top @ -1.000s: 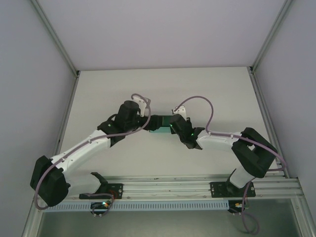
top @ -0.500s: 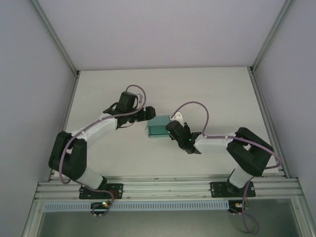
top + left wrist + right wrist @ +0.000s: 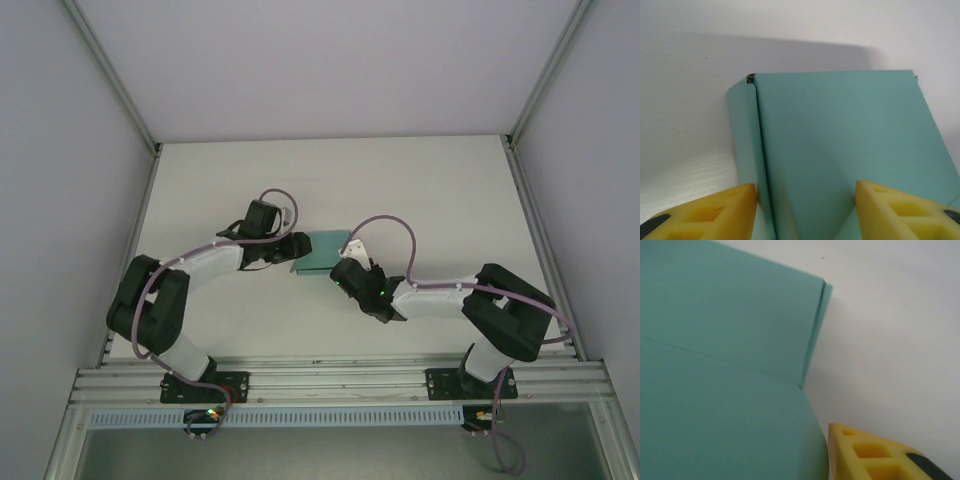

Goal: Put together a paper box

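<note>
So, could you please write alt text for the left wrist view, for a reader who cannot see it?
A teal-green paper box lies on a white table and takes up most of the picture, with a narrow folded flap along its left side. Two yellow fingers stand apart at the bottom edge, in front of it.

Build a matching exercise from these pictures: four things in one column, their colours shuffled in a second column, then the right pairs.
Things:
1. paper box
2. fingertips of the left claw
3. table
4. cable looping over the right arm

Colours:
A. white
B. mauve
C. teal
D. yellow

Pairs: 1-C, 2-D, 3-A, 4-B
</note>
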Robot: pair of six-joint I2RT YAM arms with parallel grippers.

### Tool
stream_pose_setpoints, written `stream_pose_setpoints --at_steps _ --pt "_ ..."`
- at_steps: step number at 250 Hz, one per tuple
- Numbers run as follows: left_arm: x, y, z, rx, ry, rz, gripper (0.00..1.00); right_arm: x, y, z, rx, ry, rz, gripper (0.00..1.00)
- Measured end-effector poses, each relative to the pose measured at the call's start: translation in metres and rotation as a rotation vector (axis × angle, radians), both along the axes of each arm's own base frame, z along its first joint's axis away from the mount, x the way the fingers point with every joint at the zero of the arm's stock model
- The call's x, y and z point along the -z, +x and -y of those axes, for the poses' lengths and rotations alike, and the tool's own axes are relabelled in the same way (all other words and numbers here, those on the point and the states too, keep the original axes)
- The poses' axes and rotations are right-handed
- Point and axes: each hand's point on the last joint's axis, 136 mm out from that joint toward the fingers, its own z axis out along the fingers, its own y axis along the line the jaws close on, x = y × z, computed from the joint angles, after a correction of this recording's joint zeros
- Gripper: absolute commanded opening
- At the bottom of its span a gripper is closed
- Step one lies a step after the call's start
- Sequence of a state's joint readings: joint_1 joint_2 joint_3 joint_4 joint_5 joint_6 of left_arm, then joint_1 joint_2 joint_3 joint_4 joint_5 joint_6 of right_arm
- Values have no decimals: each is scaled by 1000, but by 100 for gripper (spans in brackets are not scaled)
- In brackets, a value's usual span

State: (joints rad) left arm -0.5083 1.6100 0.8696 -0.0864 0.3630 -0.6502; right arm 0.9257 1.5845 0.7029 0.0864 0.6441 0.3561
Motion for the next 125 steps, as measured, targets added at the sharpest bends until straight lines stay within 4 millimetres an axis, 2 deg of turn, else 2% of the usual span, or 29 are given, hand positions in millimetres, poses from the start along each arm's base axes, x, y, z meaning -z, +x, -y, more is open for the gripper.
stream_pose_setpoints --at_steps 28,55,69,104,125 --pt "10 4 -4 -12 8 -16 51 -13 -10 10 -18 2 -2 53" --pt "13 6 -5 -15 10 -12 45 -23 -21 22 -24 29 0 73" --pt "14 7 -7 -13 11 -8 42 -25 -29 31 -25 24 -3 83" --pt "18 10 -11 -19 -17 -5 37 -24 -39 53 -6 59 -24 100" --pt "19 14 -11 -14 -50 2 31 -28 -37 59 0 115 -40 100"
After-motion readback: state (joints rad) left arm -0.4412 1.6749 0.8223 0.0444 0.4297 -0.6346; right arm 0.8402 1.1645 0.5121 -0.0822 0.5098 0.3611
